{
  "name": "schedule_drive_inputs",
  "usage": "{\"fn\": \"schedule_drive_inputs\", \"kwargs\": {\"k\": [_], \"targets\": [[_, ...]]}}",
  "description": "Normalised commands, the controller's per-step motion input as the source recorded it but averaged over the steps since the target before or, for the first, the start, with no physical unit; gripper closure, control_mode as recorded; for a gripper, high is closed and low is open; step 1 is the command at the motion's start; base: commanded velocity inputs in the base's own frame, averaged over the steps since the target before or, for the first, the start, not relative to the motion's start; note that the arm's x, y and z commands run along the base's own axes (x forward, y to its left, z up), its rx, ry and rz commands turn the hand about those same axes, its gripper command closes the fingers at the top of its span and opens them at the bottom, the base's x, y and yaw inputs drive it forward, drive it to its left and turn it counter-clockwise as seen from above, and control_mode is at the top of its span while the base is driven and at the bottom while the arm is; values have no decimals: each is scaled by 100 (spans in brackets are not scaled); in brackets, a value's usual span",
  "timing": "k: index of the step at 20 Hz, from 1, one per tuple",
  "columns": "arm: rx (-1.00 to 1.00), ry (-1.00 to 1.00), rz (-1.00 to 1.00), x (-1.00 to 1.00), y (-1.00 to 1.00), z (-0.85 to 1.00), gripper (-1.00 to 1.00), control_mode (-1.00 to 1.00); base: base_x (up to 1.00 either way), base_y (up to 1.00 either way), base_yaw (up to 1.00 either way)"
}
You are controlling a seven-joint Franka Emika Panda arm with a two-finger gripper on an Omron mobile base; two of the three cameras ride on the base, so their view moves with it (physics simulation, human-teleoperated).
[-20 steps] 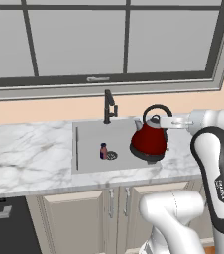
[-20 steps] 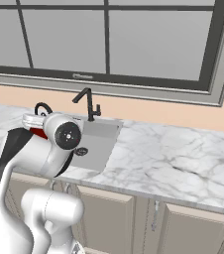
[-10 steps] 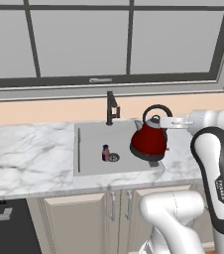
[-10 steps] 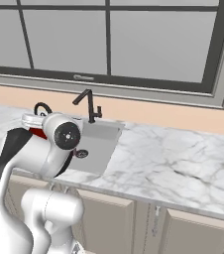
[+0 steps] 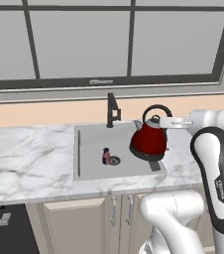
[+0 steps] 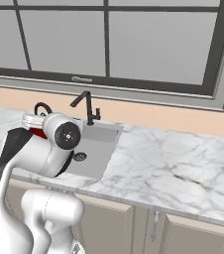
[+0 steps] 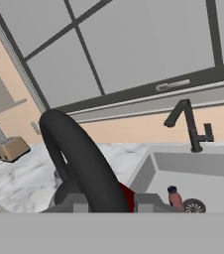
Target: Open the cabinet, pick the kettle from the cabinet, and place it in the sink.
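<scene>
Window [image 5: 109, 42]: wide, dark-framed, grey panes, it spans the wall above the counter in both base views
Countertop [image 5: 29, 161]: white marble, running under the window and around the basin; pale base cabinets [image 5: 74, 225] with short handles stand below it
Arm [image 5: 215, 163]: white with dark joints, it rises at the lower right of the left base view and reaches left toward the basin's right side; in the right base view it covers most of the kettle
Sink [image 5: 91, 136]: rectangular grey sunken basin in the marble, round drain [image 5: 115, 160] on its floor
Kettle [image 5: 149, 141]: red dome with silver lid and black loop handle, upright, at the right end of the sink and partly over its right rim; whether it rests on the floor cannot be told
Faucet [image 5: 112, 110]: dark, angular, at the back edge of the sink, left of the kettle and apart from it
Gripper [image 7: 112, 203]: narrow, its two tips clamped on either side of the kettle's black loop handle in the hand view
Bottle [image 5: 105, 156]: tiny, pinkish, dark cap, upright on the sink floor just beside the drain, left of the kettle
</scene>
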Motion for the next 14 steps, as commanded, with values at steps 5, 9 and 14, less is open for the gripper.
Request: {"fn": "schedule_drive_inputs", "kwargs": {"k": [5, 9, 14], "targets": [[0, 0, 0, 0, 0, 0, 100, 100, 0, 0, 0], [0, 0, 0, 0, 0, 0, 100, 100, 0, 0, 0], [0, 0, 0, 0, 0, 0, 100, 100, 0, 0, 0]]}}
